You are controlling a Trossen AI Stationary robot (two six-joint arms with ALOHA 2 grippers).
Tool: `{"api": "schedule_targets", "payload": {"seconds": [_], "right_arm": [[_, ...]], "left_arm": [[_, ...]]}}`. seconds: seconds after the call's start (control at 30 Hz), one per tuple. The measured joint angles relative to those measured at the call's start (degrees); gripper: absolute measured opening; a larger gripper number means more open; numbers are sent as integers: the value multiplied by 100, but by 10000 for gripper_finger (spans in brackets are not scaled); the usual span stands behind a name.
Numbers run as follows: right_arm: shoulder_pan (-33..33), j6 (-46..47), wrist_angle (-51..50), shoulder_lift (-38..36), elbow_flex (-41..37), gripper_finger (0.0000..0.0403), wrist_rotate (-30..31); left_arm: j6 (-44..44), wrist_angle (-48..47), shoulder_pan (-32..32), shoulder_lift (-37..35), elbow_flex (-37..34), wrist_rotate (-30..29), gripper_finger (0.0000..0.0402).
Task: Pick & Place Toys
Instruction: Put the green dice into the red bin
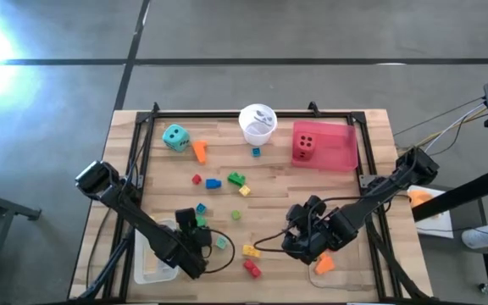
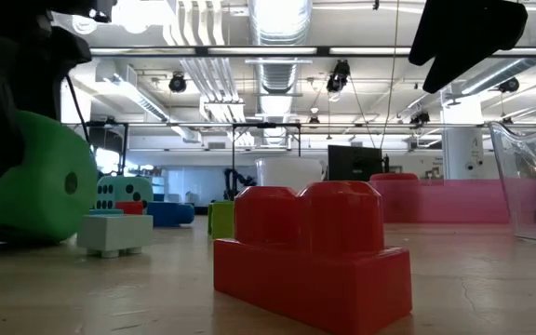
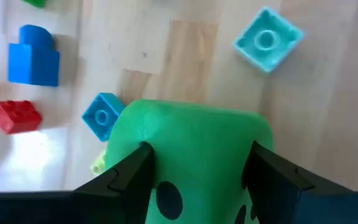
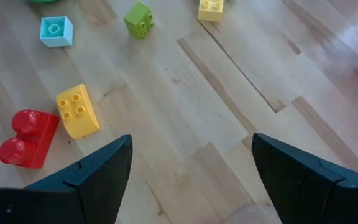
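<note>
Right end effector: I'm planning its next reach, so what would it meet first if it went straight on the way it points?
The right end effector is open and empty. Straight ahead lies bare table; the yellow brick sits off to one side. Depth is uncertain.

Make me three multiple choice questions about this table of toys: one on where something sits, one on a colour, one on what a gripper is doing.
1. Where is the red dotted plastic die?
A. in the pink plastic tray
B. in the white cup
C. under the left arm

2. What colour is the dotted die between the left gripper's jaws?
A. teal
B. green
C. red

3. How is the right gripper?
A. clamped on a yellow brick
B. holding a card
C. open, holding nothing

A, the high view shows it on the tray; B, the left wrist view shows it; C, bare wood shows between its jaws.
</note>
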Motion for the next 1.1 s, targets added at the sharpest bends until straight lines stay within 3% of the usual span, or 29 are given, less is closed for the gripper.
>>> {"api": "schedule_targets", "payload": {"seconds": [0.3, 0.47, 0.73, 0.93, 1.1], "right_arm": [[2, -18, 167, -2, 0, 324, -1], [19, -502, 688, -2, 0, 324, -3], [39, -2870, 2684, -45, 0, 324, -591], [37, -4224, 4024, -57, 0, 324, -554], [35, -5235, 4499, -65, 28, 324, -329]], "left_arm": [[-848, -34, 60, -111, 358, 168, 161], [-1454, -6, 70, -438, 389, 53, 142], [-2178, 732, 116, -1296, 380, -752, 131], [-1901, 1870, 353, -1790, 378, -935, 125], [-1486, 2597, 502, -1986, 378, -931, 122]]}}
